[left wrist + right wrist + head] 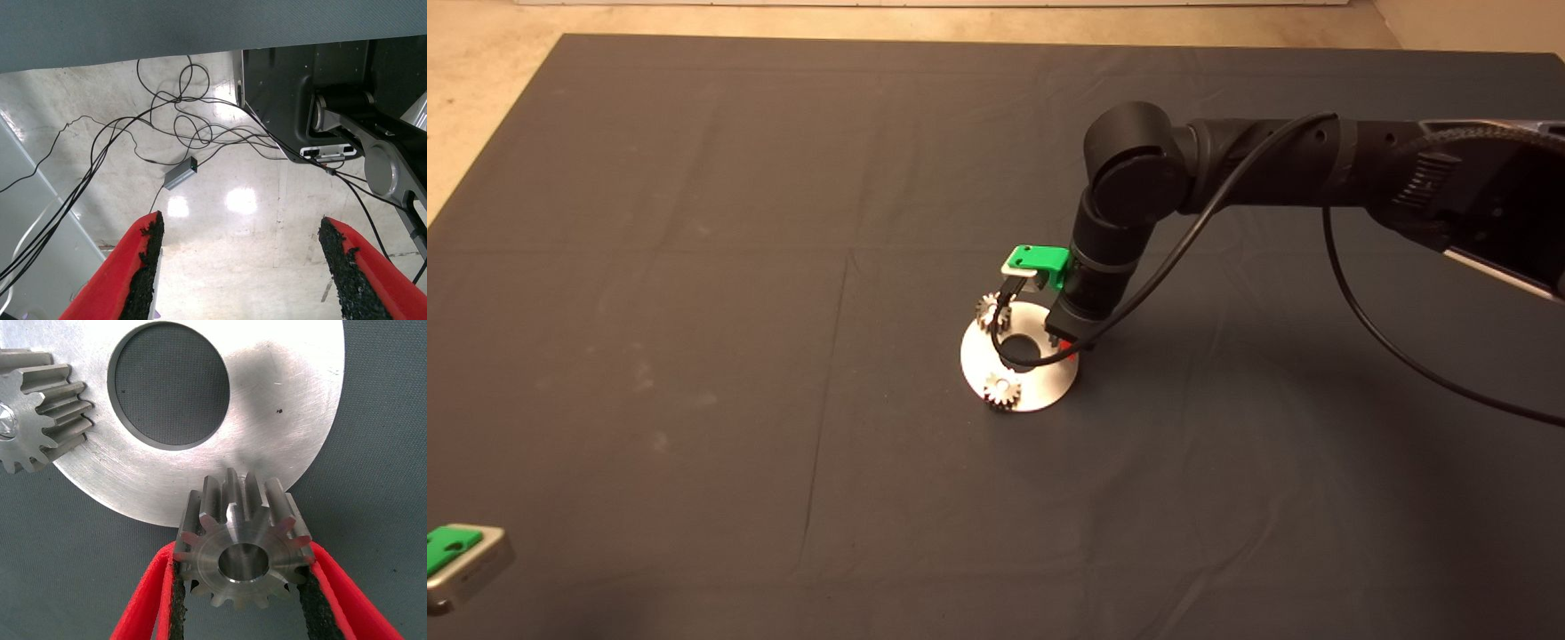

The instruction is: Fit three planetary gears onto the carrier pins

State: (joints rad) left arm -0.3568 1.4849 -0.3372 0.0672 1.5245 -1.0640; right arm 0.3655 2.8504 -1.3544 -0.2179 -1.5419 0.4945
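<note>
The round silver disc (1040,382) lies mid-mat. Two planetary gears sit on it, one at its far-left rim (991,311) and one at its near rim (1002,389). My right gripper (1065,343) hangs over the disc's right rim, and the wrist hides what it holds there. In the right wrist view this gripper (241,550) is shut on a third gear (243,540), held level at the edge of the disc (280,407). Another gear (37,413) sits on a carrier pin (4,427). The pin under the held gear is hidden. My left gripper (458,556) is parked at the mat's near-left corner.
A black cable (1369,302) loops from the right arm down over the disc's central hole (1020,348). The left wrist view shows open fingers (143,267) over a floor with tangled cables (173,127) and a small grey box (180,175).
</note>
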